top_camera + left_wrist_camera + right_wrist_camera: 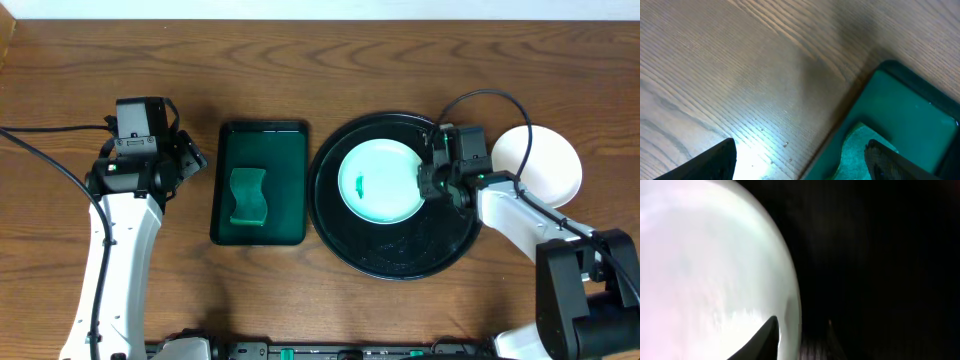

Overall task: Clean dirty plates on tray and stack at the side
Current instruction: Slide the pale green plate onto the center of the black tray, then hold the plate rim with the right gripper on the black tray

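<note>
One round pale-mint plate (380,182) sits on the glossy black tray (400,255).

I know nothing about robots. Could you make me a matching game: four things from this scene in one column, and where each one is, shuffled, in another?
1. sponge
2. green-smeared plate
3. plain white plate
4. left gripper

A. on the black tray
B. above the table, left of the green tray
C. in the green tray
D. on the table, right of the black tray

Pairs: 1-C, 2-A, 3-D, 4-B
</note>
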`<action>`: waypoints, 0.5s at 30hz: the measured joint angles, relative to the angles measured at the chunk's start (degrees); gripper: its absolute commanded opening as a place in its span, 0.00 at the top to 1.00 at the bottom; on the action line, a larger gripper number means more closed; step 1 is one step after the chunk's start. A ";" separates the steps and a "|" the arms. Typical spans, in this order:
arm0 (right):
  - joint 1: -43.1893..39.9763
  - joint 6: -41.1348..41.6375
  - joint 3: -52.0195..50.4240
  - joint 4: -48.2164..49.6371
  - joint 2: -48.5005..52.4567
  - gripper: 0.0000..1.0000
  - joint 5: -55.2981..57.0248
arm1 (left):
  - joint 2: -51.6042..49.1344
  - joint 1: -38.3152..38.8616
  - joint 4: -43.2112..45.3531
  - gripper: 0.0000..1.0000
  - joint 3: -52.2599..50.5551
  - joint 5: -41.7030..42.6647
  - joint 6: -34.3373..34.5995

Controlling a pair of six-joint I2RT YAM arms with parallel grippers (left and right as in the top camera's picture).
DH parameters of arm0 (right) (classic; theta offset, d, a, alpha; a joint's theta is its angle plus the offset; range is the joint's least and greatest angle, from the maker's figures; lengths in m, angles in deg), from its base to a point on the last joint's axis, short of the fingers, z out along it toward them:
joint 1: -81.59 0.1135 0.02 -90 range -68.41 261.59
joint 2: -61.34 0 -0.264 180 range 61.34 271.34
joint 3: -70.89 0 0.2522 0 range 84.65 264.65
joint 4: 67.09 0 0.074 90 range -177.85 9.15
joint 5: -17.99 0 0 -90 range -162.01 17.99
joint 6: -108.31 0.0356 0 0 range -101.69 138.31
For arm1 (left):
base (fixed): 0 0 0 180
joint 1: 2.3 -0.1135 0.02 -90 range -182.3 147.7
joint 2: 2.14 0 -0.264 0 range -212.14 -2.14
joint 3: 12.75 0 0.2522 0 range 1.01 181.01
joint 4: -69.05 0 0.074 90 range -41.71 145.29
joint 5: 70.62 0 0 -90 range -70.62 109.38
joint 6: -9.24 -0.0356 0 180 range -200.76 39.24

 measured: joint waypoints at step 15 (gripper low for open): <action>0.00 -3.65 21.62 -25.94 -0.85 0.67 -1.68 | 0.00 0.02 0.00 0.18 0.00 0.00 0.00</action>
